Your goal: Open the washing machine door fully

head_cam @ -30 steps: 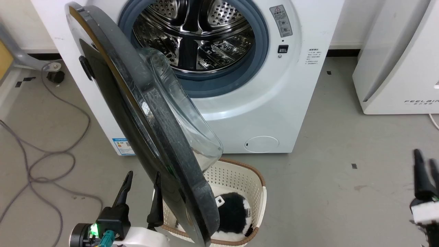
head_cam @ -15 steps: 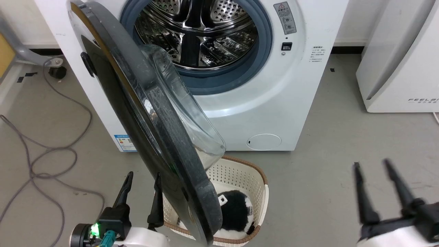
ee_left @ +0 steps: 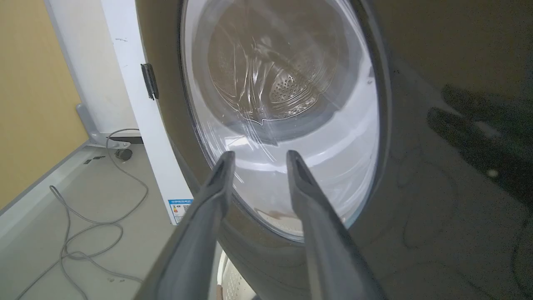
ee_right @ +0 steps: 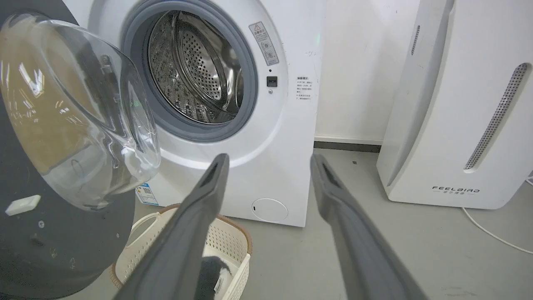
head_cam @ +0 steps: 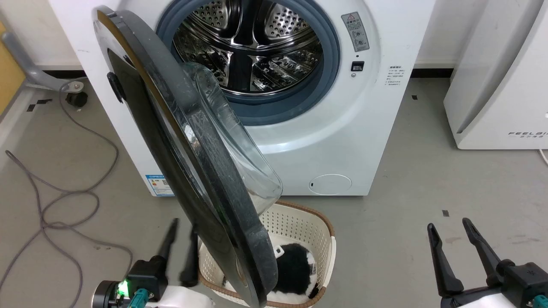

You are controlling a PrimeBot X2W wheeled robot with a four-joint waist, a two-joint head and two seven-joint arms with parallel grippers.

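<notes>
left fingers (ee_left: 200,233) parted, empty, maybe touching washing machine door (head_cam: 218,201) | right fingers (head_cam: 443,265) parted, empty

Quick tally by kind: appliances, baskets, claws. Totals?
Appliances: 2 (washing machine, white unit to its right)
Baskets: 1 (laundry basket)
Claws: 2 (left claw, right claw)
Total: 5

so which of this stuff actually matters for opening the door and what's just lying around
For the job:
- washing machine door, partly open
- washing machine
- left tool, open, by the door's outer face
- right tool, open

Just lying about:
- laundry basket
- black-and-white item inside it
- grey cable
- white appliance
</notes>
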